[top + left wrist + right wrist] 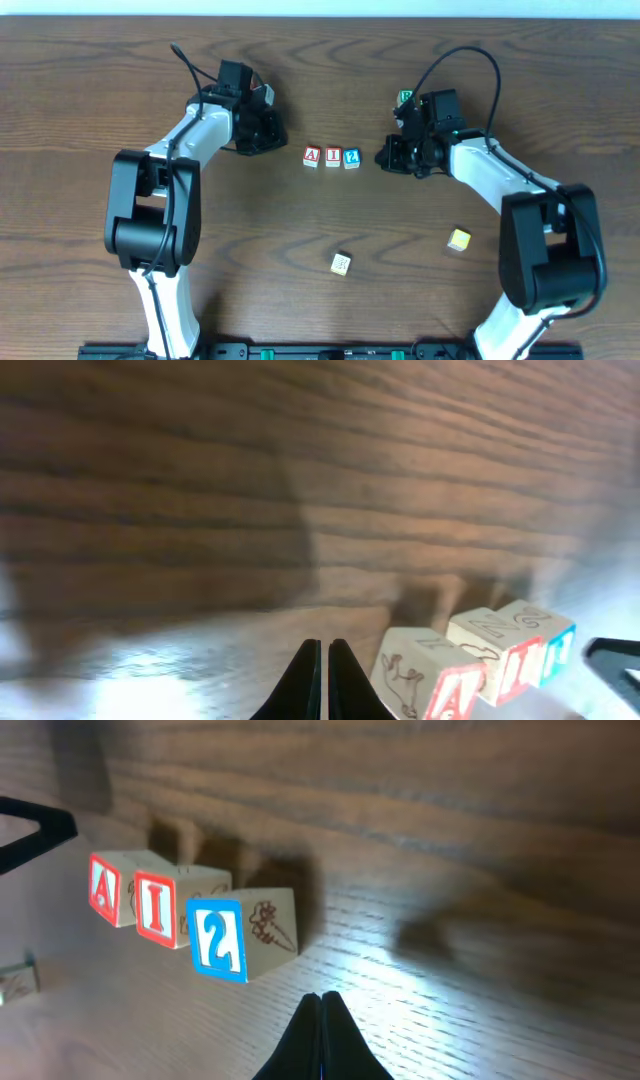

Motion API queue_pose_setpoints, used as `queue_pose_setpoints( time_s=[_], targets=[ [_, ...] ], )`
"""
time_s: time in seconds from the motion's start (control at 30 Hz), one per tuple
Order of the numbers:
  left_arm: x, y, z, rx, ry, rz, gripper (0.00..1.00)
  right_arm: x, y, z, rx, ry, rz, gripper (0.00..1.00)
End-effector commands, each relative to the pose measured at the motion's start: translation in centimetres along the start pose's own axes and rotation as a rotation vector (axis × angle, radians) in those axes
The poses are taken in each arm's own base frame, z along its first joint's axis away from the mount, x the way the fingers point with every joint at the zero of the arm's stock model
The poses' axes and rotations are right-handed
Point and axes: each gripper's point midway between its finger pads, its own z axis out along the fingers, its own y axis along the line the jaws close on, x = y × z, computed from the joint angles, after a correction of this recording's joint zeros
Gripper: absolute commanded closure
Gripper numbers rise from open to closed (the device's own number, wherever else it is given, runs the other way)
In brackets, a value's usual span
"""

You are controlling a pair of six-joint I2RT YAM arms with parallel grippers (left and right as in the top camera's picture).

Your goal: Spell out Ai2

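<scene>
Three wooden letter blocks stand in a row at the table's middle: a red A block [311, 156], a red I block [332, 156] and a blue 2 block [351, 157]. They also show in the right wrist view as A [105, 890], I [158, 909] and 2 [220, 940], and at the lower right of the left wrist view [455, 690]. My left gripper [272, 132] is shut and empty, left of the row. My right gripper [386, 156] is shut and empty, just right of the 2 block.
A green block [406, 97] lies behind the right gripper. A yellow block [459, 240] lies at the right front and a pale block [341, 263] at the front middle.
</scene>
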Motion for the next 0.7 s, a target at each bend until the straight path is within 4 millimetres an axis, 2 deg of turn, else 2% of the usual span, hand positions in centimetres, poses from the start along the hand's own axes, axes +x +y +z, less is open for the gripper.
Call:
queue_pose_setpoints(
  time_s=[0.0,0.2,0.47,0.67],
  targets=[
    [1.1,-0.7,0.5,0.030,0.032,-0.037,0.94,0.3,0.8,0.4,-0.059,0.017,-0.002,0.99],
    [1.6,-0.9,1.3,0.035,0.032,-0.090,0.94,-0.4,0.9,0.6,-0.067,-0.010,0.010,0.99],
    [2.0,-1.1,1.7,0.033,0.044,-0.110,0.94,-0.2,0.4,2.1,-0.089,0.011,0.066,0.99],
    [2.4,-1.4,1.7,0.053,0.061,-0.131,0.94,-0.1,0.1,2.4,-0.088,0.015,0.076,0.99]
  ],
)
